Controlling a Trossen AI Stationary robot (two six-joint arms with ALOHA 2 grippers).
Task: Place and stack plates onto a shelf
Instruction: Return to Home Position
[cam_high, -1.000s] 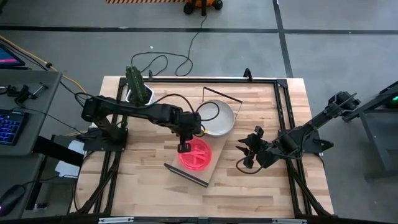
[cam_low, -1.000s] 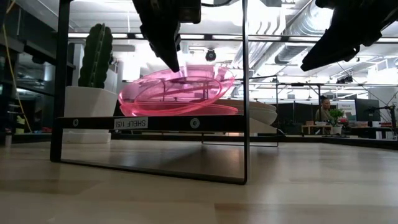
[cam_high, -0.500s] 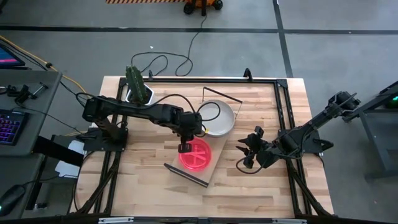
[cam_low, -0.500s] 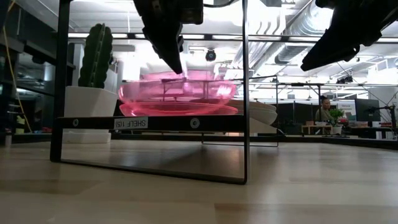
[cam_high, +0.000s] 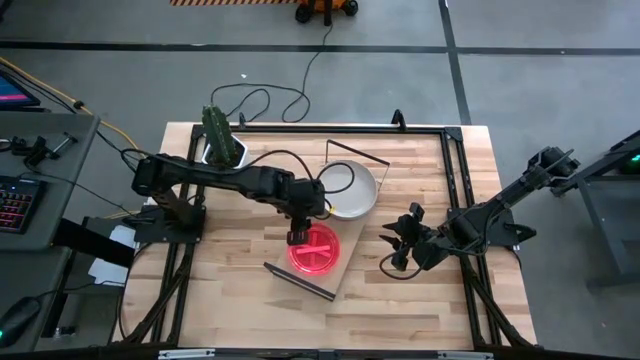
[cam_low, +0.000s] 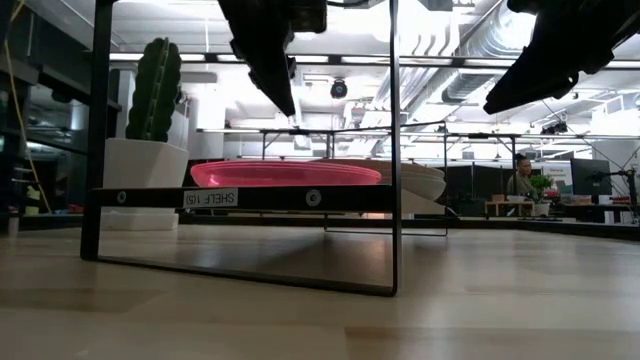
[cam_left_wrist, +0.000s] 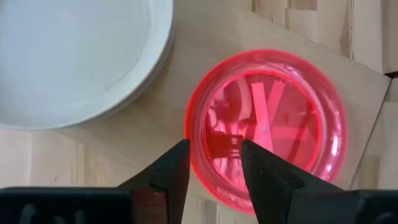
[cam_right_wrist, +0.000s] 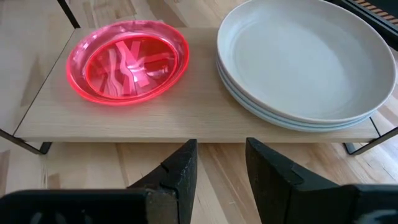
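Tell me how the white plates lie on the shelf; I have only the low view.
Observer: White plates are stacked beside the pink stack, apart from it, on the shelf.
Operator: Report the left hand.
Observer: Left hand is open, empty, above the pink stack.
Operator: Now the right hand.
Observer: Right hand is open, empty, off the shelf's side, over the table.
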